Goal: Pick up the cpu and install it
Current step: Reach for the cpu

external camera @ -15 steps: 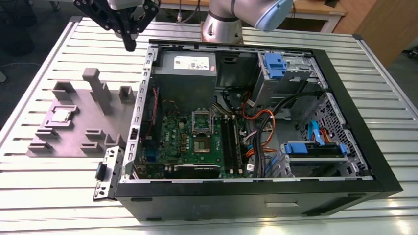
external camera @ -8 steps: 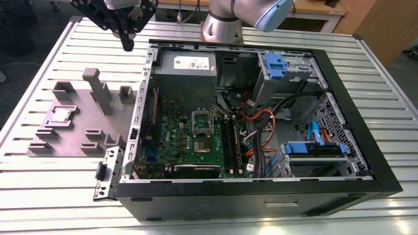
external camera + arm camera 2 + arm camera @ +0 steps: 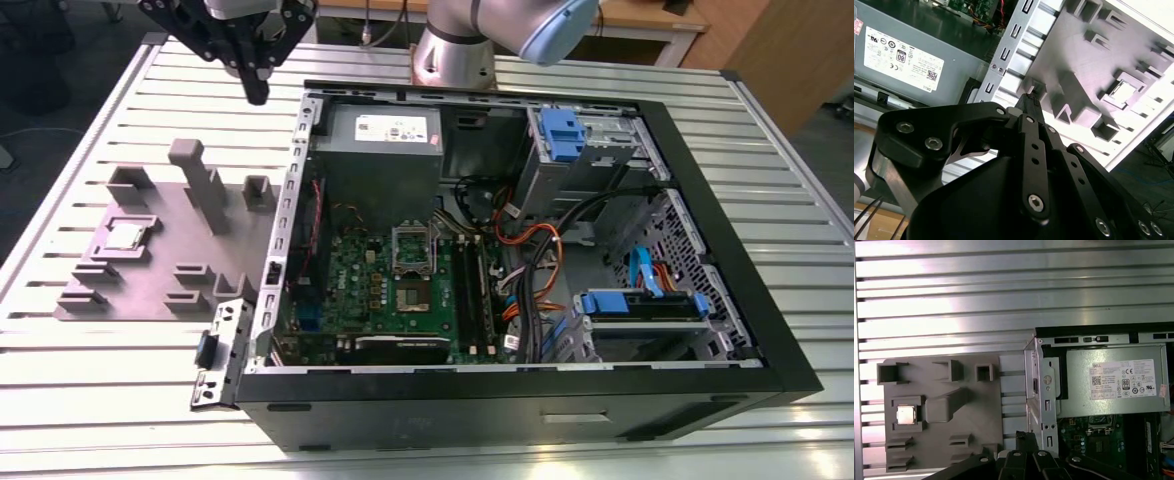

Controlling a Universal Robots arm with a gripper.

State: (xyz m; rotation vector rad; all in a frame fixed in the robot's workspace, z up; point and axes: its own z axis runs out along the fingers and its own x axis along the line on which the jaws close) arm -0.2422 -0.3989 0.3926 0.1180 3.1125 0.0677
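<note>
gripper (image 3: 254, 93) is seen pinched narrow, with nothing held, above the table (image 3: 107, 370) just beside the computer case (image 3: 534, 420) on the exterior view's left. the cpu (image 3: 127, 235) is seated in a recess of the grey plate (image 3: 154, 272), well apart from it.

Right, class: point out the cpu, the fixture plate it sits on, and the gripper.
cpu (image 3: 906, 415), first wrist view: the centre of its metal lid.
fixture plate (image 3: 984, 412), first wrist view: a bare flat patch of its surface.
gripper (image 3: 254, 92), exterior view: where its fingertips meet.
</note>
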